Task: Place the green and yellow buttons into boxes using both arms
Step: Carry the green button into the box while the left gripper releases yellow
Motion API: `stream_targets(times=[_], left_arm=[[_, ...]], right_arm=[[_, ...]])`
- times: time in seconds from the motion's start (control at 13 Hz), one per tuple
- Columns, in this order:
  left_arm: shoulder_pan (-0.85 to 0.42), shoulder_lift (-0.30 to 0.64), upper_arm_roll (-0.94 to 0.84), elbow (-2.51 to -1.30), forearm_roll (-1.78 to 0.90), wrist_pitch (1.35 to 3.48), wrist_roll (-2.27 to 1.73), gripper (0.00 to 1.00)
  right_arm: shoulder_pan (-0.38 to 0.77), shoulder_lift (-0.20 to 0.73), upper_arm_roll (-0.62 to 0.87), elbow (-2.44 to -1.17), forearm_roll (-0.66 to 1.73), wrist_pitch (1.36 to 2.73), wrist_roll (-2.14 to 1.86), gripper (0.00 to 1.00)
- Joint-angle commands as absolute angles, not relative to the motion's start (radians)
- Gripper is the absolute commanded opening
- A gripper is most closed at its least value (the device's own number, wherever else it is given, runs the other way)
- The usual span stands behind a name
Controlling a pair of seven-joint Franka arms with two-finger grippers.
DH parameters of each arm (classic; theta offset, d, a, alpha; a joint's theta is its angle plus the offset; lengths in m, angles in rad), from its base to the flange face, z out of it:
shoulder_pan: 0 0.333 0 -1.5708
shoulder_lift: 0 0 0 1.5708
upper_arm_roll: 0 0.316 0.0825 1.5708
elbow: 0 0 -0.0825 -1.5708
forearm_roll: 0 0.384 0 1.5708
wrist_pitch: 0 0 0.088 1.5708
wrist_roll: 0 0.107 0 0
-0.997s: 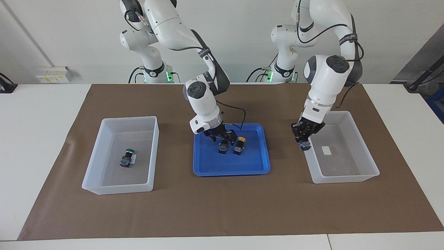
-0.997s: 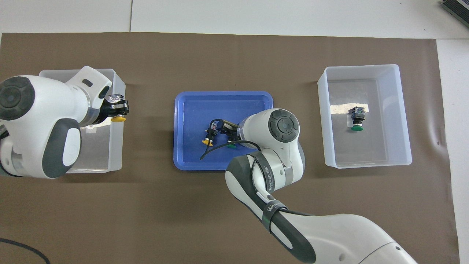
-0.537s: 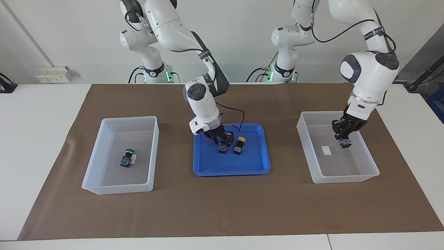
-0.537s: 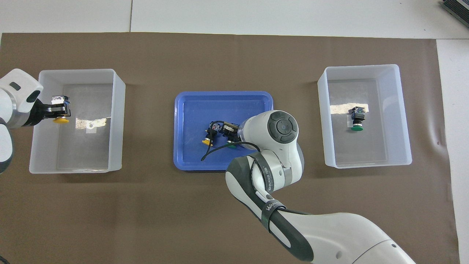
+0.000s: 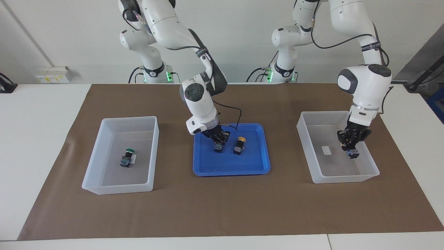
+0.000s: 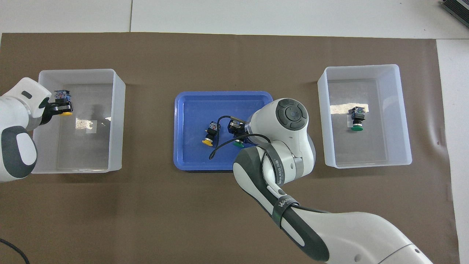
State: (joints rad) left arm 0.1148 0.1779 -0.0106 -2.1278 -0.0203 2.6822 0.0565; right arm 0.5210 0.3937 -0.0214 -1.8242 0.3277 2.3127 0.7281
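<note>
**Both arms gripping buttons, one over bin, one in tray**

Left gripper [image 5: 352,150] is down inside the translucent bin [image 5: 371,175] at the left arm's end of the brown mat [image 5: 222,208], clamped on a yellow-capped button [image 6: 66,113], near the bin's outer long wall; can't tell if the button touches the bin floor. White label [image 5: 326,150] lies on the floor beside it. Right gripper [image 5: 218,141] is low in the blue tray [image 5: 229,171] at mat centre, fingers closed on the black body of a green-capped button [image 6: 238,144], cap pointing toward the robots. Second yellow-capped button [image 5: 239,145] sits loose in the tray just beside it, apart from the gripper. Other green-capped button [image 5: 127,158] already lies in the bin [image 5: 118,189] at the right arm's end, on its label.

Handling: buttons look small, rigid, light, hard plastic; the round cap is probably slick and would roll in the fingers, so take the blocky body across its flat sides. Should survive a short drop. Tray pair sits close, so the neighbour could get nudged on lift
</note>
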Motion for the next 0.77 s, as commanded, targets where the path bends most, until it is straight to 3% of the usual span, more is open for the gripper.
stream_targets(times=[0.0, 0.31, 0.54, 0.61, 0.69], left_arm=[[0.129, 0.231, -0.021, -2.131, -0.006, 2.781, 0.077, 0.0], [0.133, 0.278, -0.02, -2.141, -0.006, 2.838, 0.181, 0.01], [0.132, 0.275, -0.02, -2.134, -0.006, 2.798, 0.179, 0.91], [0.13, 0.272, -0.02, -2.129, -0.006, 2.793, 0.179, 1.0], [0.13, 0.265, -0.02, -2.129, -0.006, 2.793, 0.179, 1.0]], right_arm=[[0.415, 0.276, -0.014, -1.804, 0.313, 2.153, 0.646, 0.0], [0.229, 0.181, -0.014, -1.805, 0.183, 2.054, 0.398, 0.0], [0.111, 0.169, -0.014, -1.856, 0.158, 2.069, 0.137, 0.0], [0.074, 0.167, -0.012, -1.88, 0.158, 2.081, 0.062, 0.0], [0.042, 0.167, -0.014, -1.913, 0.158, 2.107, -0.013, 0.0]])
